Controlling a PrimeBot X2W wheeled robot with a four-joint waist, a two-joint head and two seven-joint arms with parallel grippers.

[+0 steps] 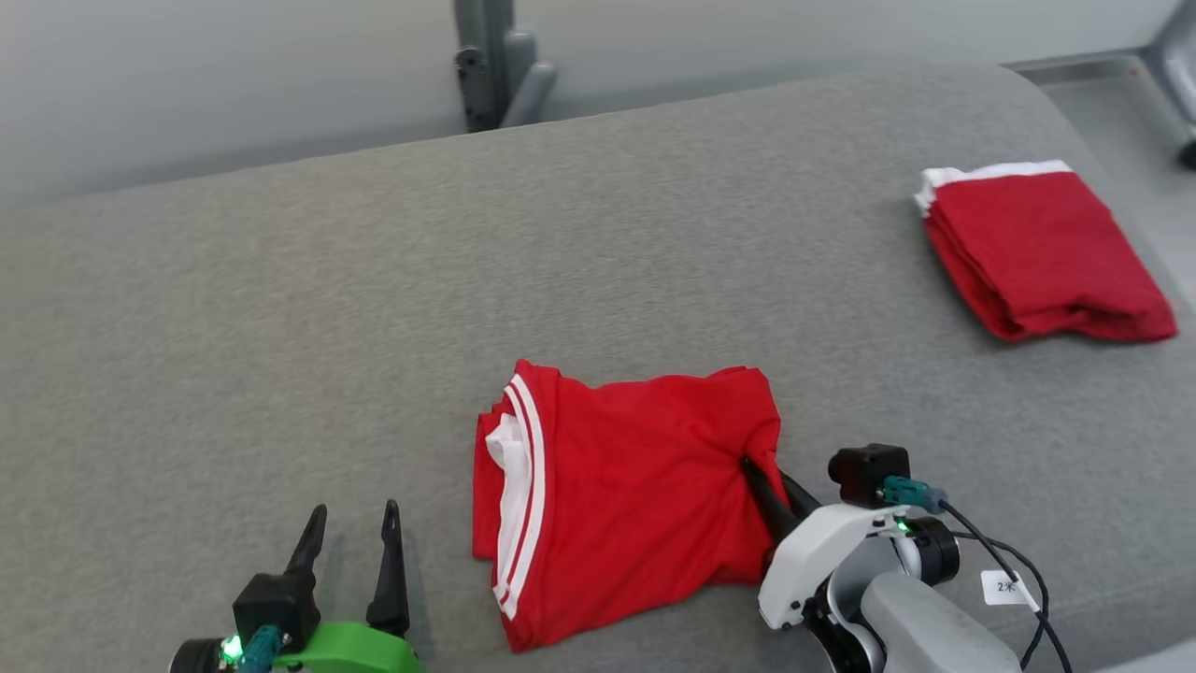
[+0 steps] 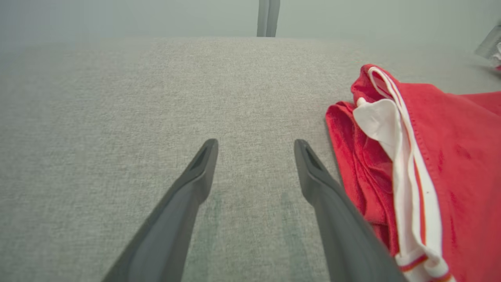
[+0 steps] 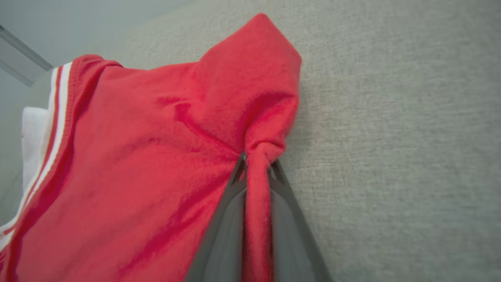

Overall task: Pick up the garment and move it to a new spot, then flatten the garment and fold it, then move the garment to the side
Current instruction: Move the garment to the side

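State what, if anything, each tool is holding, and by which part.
The right tool pinches the red garment by a bunched fold at its right edge; the left tool, open, holds nothing.

I see the garment [image 1: 635,477] as soft, matt red knit cloth with white trim. The cover [image 1: 374,327] under it is coarse grey woven fabric, and the fingers [image 2: 191,184] of the left gripper [image 2: 255,145] look matt dark plastic
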